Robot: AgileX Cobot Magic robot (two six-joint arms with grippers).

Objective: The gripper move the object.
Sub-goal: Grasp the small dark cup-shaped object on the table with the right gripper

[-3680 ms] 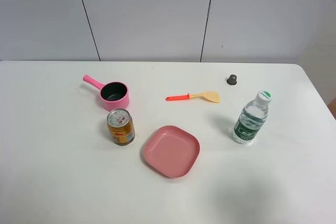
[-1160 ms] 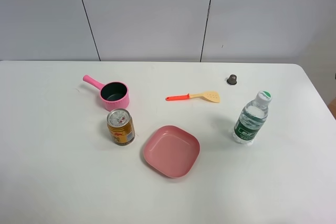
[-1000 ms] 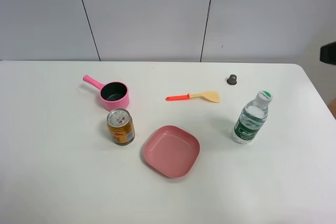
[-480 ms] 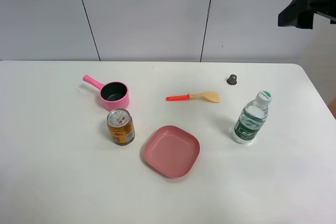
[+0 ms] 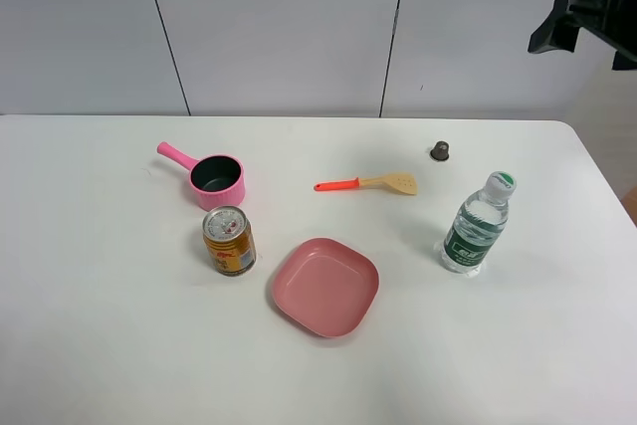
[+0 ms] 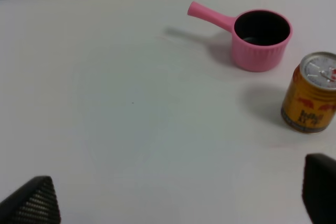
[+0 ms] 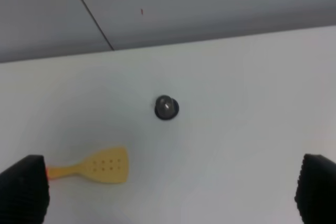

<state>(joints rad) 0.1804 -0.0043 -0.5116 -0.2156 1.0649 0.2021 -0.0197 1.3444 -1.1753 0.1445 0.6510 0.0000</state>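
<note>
The object, a tiny dark grey-brown dome-shaped knob (image 5: 440,151), stands on the white table (image 5: 119,345) at the back right. In the right wrist view it (image 7: 167,107) sits in the middle, with a yellow spatula at the lower left. My right gripper (image 5: 557,29) hangs high above the table's back right corner, well above and to the right of the knob. Its fingertips (image 7: 23,187) stand wide apart and hold nothing. My left gripper (image 6: 176,198) is open and empty over the left part of the table; it does not show in the exterior view.
A yellow spatula with an orange handle (image 5: 370,183) lies left of the knob. A water bottle (image 5: 476,226) stands in front of it. A pink plate (image 5: 325,286), a gold can (image 5: 229,241) and a pink pot (image 5: 214,179) sit centre and left.
My right arm has come into the exterior view at the top right, rising from the right edge. Over the last half second it shifted slightly lower in the view. Nothing on the table moved.
</note>
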